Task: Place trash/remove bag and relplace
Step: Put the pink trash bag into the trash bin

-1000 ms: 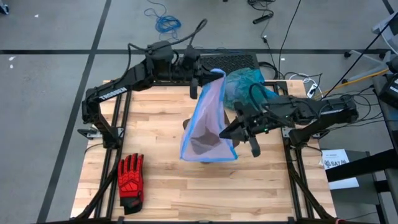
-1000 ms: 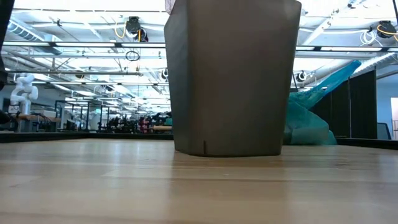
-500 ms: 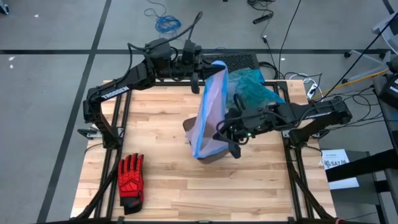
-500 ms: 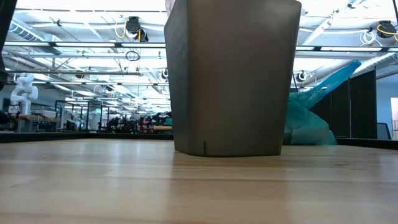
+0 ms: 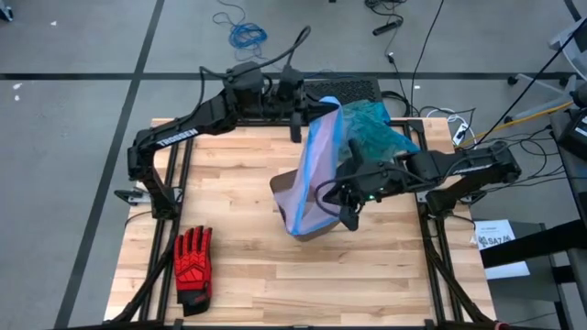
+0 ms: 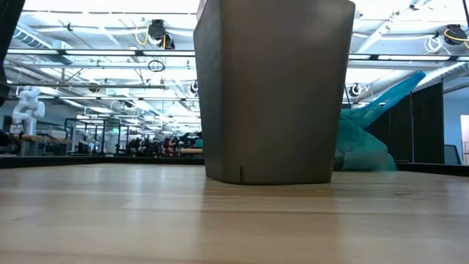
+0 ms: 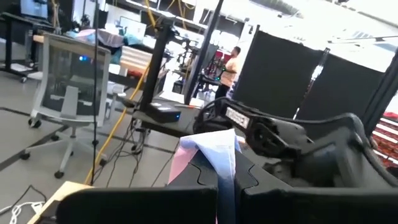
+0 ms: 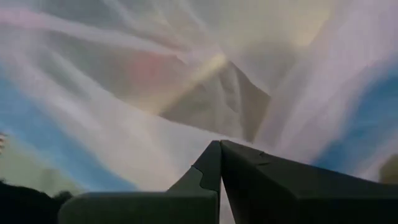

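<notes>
Your right gripper (image 5: 346, 203) has swung in, drawing the lilac bag (image 5: 312, 179) narrower over the bin (image 6: 273, 92); both claws are clamped on its rim, the left gripper (image 5: 316, 115) at the far end. The teal bag (image 5: 371, 128) lies just behind.

A red-and-black glove (image 5: 193, 265) is lying on the wooden table (image 5: 229, 183) (near its front-left corner); a grey bin (image 6: 272, 92) is standing mid-table.
</notes>
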Available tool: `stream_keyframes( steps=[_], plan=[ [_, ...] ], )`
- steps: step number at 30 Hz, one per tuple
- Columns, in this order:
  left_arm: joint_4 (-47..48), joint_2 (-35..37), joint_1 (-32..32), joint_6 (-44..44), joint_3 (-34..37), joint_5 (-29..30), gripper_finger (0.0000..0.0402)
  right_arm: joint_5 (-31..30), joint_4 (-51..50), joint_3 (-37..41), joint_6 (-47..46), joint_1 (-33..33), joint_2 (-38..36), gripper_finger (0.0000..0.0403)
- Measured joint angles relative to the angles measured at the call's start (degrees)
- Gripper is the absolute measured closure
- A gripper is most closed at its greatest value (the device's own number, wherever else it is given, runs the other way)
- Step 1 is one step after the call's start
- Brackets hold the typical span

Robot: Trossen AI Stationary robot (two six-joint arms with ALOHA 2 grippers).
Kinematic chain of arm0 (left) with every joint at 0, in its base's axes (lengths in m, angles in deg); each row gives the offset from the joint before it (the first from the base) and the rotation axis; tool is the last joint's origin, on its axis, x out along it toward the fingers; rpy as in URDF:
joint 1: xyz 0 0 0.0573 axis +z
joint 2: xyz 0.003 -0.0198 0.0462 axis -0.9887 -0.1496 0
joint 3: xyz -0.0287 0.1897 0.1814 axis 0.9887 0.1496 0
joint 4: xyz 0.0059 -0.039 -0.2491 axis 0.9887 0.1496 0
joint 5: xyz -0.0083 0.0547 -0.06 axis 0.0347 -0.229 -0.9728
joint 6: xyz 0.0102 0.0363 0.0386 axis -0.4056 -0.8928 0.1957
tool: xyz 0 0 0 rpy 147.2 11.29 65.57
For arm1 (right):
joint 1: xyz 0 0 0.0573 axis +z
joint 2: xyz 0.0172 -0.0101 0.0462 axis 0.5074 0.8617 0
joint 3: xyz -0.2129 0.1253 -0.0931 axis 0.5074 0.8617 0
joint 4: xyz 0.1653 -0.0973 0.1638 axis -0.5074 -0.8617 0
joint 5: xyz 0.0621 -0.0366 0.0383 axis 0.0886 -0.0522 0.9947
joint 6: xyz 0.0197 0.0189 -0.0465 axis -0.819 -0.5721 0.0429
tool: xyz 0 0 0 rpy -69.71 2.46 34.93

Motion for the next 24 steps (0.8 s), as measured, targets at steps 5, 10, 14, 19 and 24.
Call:
stream_keyframes(
  steps=[5, 10, 14, 19, 24],
  plan=[
    [-0.2, -0.1, 0.0, 0.0, 0.0, 0.2, 0.0402, -0.2, -2.0, 0.8, 1.8, -0.6, 0.4, 0.0403],
    [-0.1, -0.1, 0.2, 0.1, 0.0, 0.2, 0.0402, -5.1, 1.9, -2.9, 7.1, 1.9, -2.7, 0.0403],
    [0.0, -0.1, 0.5, 0.5, 0.0, -1.1, 0.0402, -10.1, 0.8, -6.2, 13.5, 5.7, -2.4, 0.0403],
    [1.9, -0.1, 0.9, 0.5, 0.0, -4.3, 0.0402, -16.4, -2.2, -7.4, 12.7, 9.6, -1.9, 0.0403],
    [5.2, -0.1, 0.9, 0.3, 0.0, -4.5, 0.0402, -19.9, -5.1, -7.4, -1.5, 9.4, -1.3, 0.0403]
  ],
)
